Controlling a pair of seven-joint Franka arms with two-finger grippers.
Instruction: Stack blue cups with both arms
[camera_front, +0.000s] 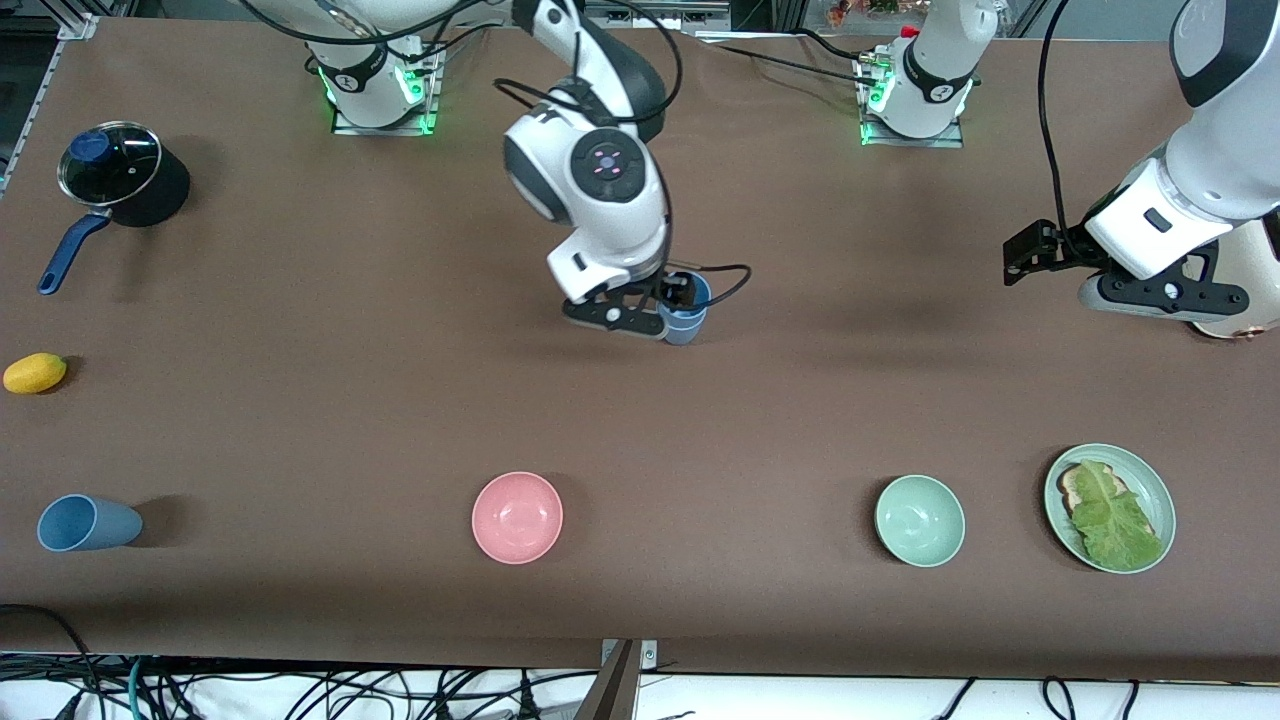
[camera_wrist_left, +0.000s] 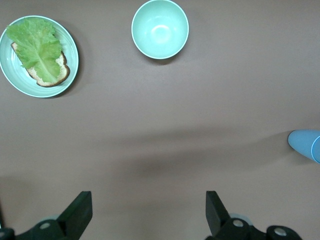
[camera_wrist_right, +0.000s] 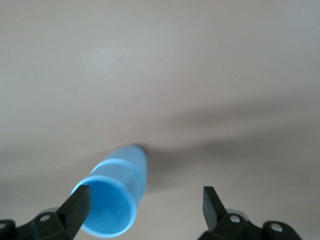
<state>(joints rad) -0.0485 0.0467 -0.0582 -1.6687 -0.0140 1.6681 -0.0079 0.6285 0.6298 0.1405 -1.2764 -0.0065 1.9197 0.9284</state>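
two blue cups already nested upright mid-worktop (camera_front: 900, 390), a third still out. nearest the front camera, toward the right arm's end: lone blue cup (camera_front: 88, 523) lying on its side, in the same row as the pink bowl (camera_front: 517, 517), the pale-green bowl (camera_front: 919, 520) and the lettuce plate (camera_front: 1109, 494).

farther back: stacked pair (camera_front: 686, 312), a band showing where one sits in the other. right gripper (camera_front: 655, 310) up above it, fingers spread, nothing clamped.

left gripper (camera_front: 1030, 255) hangs over bare worktop at its own end, wide open, waiting.

handling, my guess: light thin plastic, stiff enough, matte so not too slick, tapered. take the fallen cup across the wall near the rim; gentle squeeze, it may roll.
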